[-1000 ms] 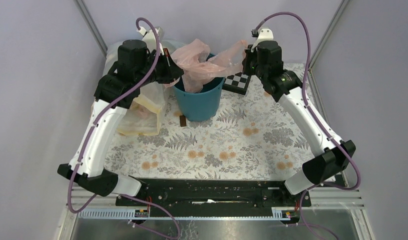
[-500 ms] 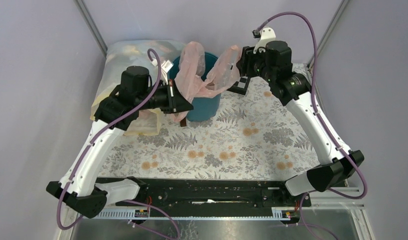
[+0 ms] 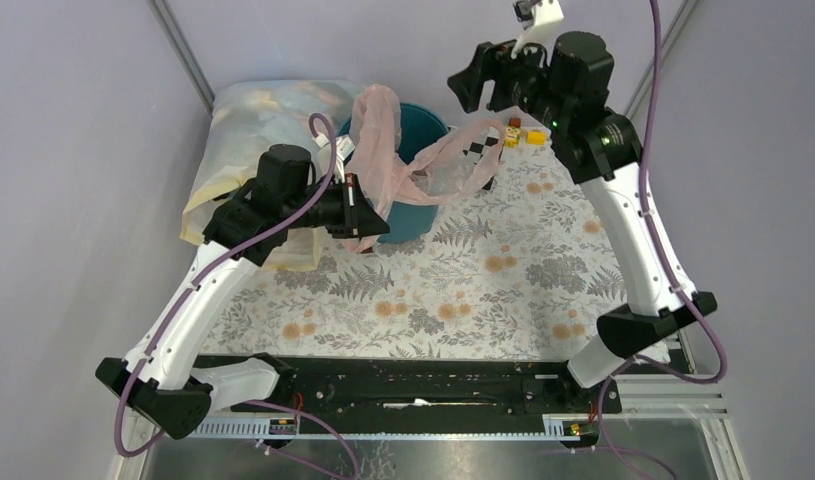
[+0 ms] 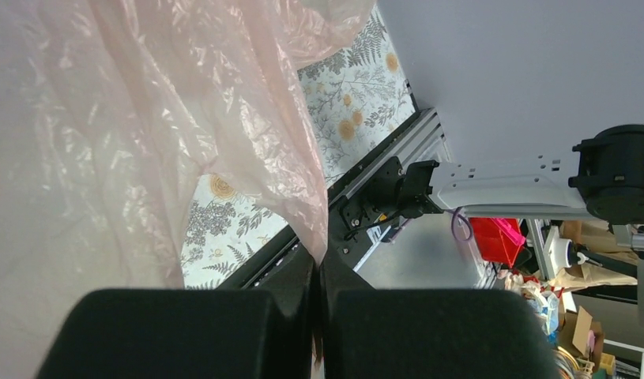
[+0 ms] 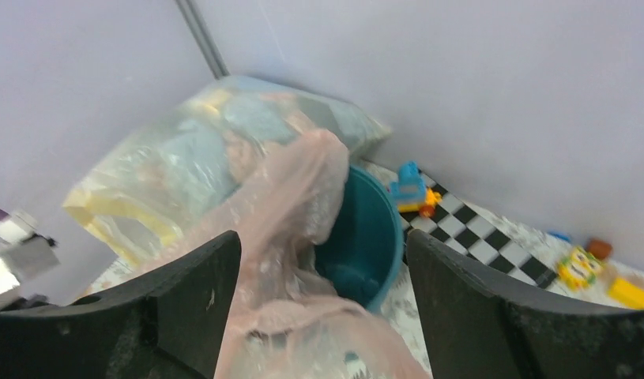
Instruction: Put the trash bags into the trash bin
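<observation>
Toward 12 o'clock on the table (image 3: 433, 290), the trash bin (image 3: 428, 125) stands with the pink trash bag (image 3: 378, 130) draped over its rim, a tail trailing off toward 3 o'clock. At the bin's 7 o'clock the left gripper (image 3: 368, 222) is clenched on the bag's edge. The right gripper (image 3: 466, 78) hangs raised at 1 o'clock, jaws spread wide, grasping nothing, clear of the film.
</observation>
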`<state>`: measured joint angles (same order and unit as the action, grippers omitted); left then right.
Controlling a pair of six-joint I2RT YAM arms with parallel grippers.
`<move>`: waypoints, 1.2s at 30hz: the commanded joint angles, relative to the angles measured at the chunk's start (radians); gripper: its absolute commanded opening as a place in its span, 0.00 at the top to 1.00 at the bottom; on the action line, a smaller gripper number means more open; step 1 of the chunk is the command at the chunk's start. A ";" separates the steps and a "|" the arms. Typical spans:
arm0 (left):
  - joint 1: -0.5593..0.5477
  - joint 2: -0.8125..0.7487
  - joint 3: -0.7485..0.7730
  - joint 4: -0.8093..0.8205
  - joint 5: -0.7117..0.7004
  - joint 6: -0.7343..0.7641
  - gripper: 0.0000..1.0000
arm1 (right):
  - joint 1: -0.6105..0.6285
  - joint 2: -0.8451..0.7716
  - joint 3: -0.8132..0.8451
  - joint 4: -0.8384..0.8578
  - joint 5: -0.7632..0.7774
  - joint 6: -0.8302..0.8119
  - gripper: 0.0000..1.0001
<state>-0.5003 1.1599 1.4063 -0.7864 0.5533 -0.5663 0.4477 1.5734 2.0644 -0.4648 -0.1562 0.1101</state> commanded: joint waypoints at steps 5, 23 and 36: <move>0.000 0.003 -0.025 0.049 -0.008 0.050 1.00 | 0.098 0.294 0.318 -0.037 -0.089 0.027 0.79; 0.000 0.011 -0.025 0.031 0.037 0.112 1.00 | 0.207 0.660 0.382 0.009 0.208 -0.005 1.00; 0.010 0.029 0.082 -0.004 -0.066 0.149 1.00 | 0.227 0.648 0.340 -0.159 0.319 -0.085 1.00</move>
<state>-0.4995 1.1759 1.4132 -0.8021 0.5331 -0.4480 0.6731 2.2734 2.3749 -0.6044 0.1131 0.0566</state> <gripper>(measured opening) 0.002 0.014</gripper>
